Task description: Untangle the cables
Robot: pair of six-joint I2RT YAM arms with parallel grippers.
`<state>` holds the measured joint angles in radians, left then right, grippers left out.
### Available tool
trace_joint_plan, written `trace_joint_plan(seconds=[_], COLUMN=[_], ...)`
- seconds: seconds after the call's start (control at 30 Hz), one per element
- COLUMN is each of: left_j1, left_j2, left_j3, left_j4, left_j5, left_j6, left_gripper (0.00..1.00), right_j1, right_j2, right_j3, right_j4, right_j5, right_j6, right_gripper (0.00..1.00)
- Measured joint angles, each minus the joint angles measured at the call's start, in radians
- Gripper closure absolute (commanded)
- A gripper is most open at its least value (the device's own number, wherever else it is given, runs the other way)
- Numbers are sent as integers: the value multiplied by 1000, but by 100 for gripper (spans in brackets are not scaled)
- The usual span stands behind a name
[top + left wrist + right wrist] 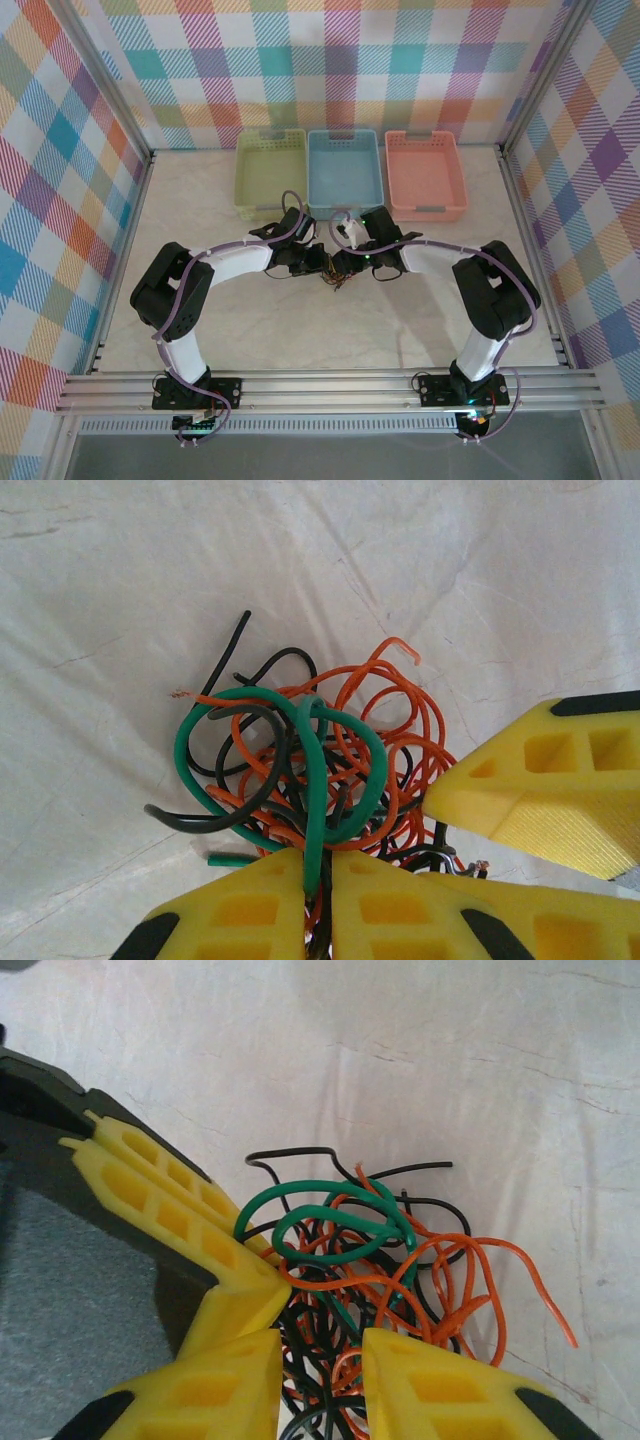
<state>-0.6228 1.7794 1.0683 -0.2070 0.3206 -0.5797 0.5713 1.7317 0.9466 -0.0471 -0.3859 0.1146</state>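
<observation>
Cables sit in one tangled bunch near the middle of the pale table, in front of the trays and between the two gripper heads.

Three shallow trays stand side by side at the far edge of the table: a yellow-green one, a blue one and a salmon one. The left arm and the right arm both bend inward and meet over the bunch.

The left gripper has its yellow fingers drawn almost together. A green strand runs down into the narrow slit between them and is pinched there. From the right wrist, these same fingers come in from the left, with their tips touching the edge of the tangle.

The right gripper has its jaws a moderate gap apart, straddling the near side of the bunch. Black and orange strands pass through the gap. I cannot tell whether the pads actually press on them. One of its fingers shows in the left wrist view, touching the orange loops.

The cables are green, orange and black strands looped through one another. The green loops lie on top, and several free ends curl out onto the table.
</observation>
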Motion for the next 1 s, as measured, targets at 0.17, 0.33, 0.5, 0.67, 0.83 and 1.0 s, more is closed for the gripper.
trace_joint_plan(seconds=[0.17,0.33,0.5,0.67,0.83,1.0], left_j1=[3,5,5,5,5,5], left_j2=[-6,-19,-19,-19,-19,-19], left_j3=[-11,-30,-31,-31,-31,-31], left_j4=[6,20,24,25,26,26], left_j5=[-8,-16,-16,-17,-18,-18], left_j6=[-5,-11,-11,-12,-16,-19], left_gripper=[89,90,90,90,90,90], right_j1=[0,0,0,0,0,0], right_j2=[19,23,23,23,23,-2], right_j3=[19,24,24,24,24,-3], right_j4=[-24,-31,-34,-34,-33,-6], right_j5=[3,3,2,-1,0,15], right_j6=[-1,-4,-6,-12,-18,-18], right_gripper=[67,74,83,86,94,100])
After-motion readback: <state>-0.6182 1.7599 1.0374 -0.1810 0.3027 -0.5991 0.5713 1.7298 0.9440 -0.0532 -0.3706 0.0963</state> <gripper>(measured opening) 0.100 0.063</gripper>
